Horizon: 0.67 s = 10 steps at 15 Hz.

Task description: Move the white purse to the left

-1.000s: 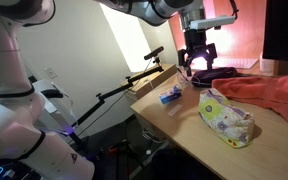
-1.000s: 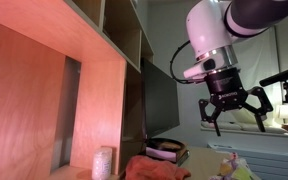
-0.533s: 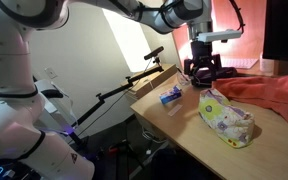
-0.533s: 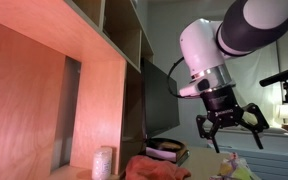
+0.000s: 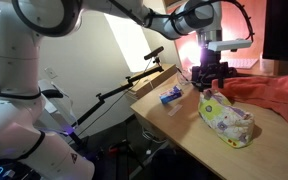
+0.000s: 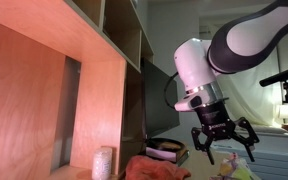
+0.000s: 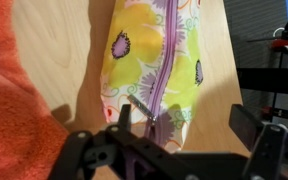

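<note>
The white purse [image 5: 227, 118] lies on the wooden table, a soft cream pouch with a coloured floral print. In the wrist view it [image 7: 156, 58] shows yellow-green with purple flowers and a purple zip down its middle. My gripper [image 5: 212, 82] hangs open just above the purse's near end, fingers spread. In the wrist view the gripper [image 7: 189, 125] straddles the purse's lower end; one finger [image 7: 124, 118] is over the fabric, the other over bare table. In an exterior view the gripper [image 6: 222, 148] is low above the purse [image 6: 236, 168].
An orange-pink cloth [image 5: 269, 92] lies beside the purse and fills the wrist view's left edge [image 7: 14, 110]. A small blue packet [image 5: 171, 96] lies near the table's edge [image 5: 164, 125]. Dark objects sit behind the gripper. A wooden shelf unit [image 6: 74, 90] stands nearby.
My gripper has come down and moved toward the purse, from high above the dark objects to just over the purse's end. It stays open.
</note>
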Each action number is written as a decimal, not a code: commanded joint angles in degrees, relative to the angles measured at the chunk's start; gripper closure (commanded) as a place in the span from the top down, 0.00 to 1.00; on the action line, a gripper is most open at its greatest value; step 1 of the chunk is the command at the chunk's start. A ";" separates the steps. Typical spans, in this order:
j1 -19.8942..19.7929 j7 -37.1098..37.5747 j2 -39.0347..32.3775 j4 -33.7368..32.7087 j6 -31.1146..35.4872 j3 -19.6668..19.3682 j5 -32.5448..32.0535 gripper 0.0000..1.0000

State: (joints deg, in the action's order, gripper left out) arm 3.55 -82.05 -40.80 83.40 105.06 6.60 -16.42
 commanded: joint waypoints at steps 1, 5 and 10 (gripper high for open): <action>-0.27 -2.10 -2.59 -4.00 -1.36 -0.21 -0.08 1.00; 0.01 -2.80 -4.30 -5.97 -2.22 -0.56 -0.35 1.00; 0.33 -3.47 -6.20 -8.25 -3.19 -0.84 -0.70 1.00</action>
State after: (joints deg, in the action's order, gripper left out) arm 3.29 -84.17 -45.36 78.53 104.39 6.26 -16.52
